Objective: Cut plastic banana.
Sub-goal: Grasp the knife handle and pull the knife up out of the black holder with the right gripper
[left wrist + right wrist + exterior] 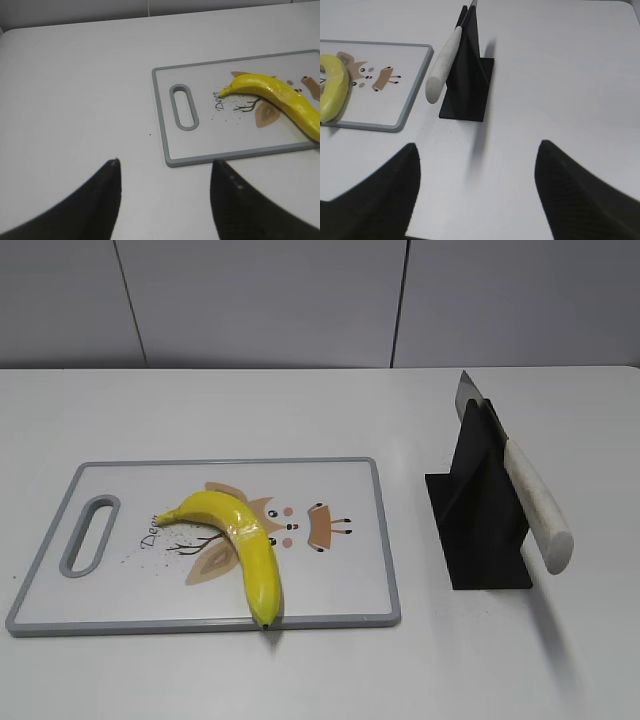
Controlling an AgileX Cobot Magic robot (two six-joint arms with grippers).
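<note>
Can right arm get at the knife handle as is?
Probably yes. The knife sits in its black stand, handle jutting toward the open right gripper; only bare table lies between.

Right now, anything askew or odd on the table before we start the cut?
One thing: the plastic banana lies with its lower dark tip hanging past the near rim of the cutting board. The knife sits slanted in its black stand, handle out, which looks intended. Both grippers, left gripper and right gripper, are open and empty.
</note>
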